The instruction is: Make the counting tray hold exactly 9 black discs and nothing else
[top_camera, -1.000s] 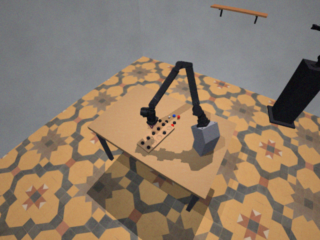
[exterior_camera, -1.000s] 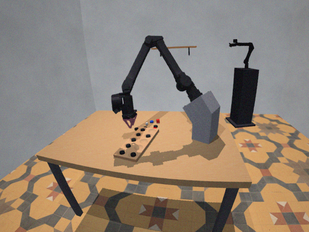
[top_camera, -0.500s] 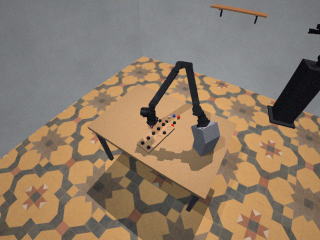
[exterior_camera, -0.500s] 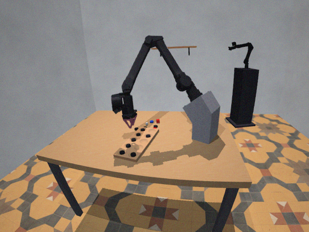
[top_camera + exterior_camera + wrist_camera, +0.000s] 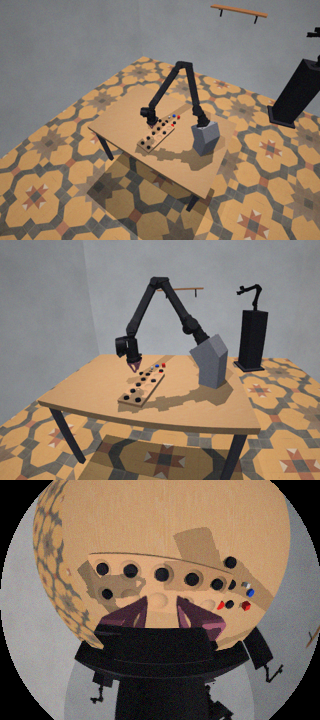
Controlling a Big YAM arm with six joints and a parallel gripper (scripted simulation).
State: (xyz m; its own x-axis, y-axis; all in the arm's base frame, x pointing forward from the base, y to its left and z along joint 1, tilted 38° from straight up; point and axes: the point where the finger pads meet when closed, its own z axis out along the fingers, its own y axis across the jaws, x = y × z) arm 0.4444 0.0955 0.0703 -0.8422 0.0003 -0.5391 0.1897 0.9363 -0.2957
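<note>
Claw [image 5: 151,127] [image 5: 134,371] [image 5: 162,599]: hanging above the table, pointing toward six o'clock in the exterior view, standing partly open, gripping nothing
Tray [image 5: 150,150] [image 5: 129,403] [image 5: 160,617]: lying flat at the claw's six o'clock, holding seven black discs
Loose black discs [image 5: 174,122] [image 5: 161,370] [image 5: 230,562]: resting outside the tray, between its twelve and one o'clock
Forearm [image 5: 165,86] [image 5: 141,307]: slanting down from the elbow toward seven o'clock
Elbow [image 5: 184,64] [image 5: 159,280]: bending sharply, peaking high
Upper arm [image 5: 192,83] [image 5: 175,301]: rising toward eleven o'clock from the grey base [image 5: 206,140] [image 5: 211,369]
</note>
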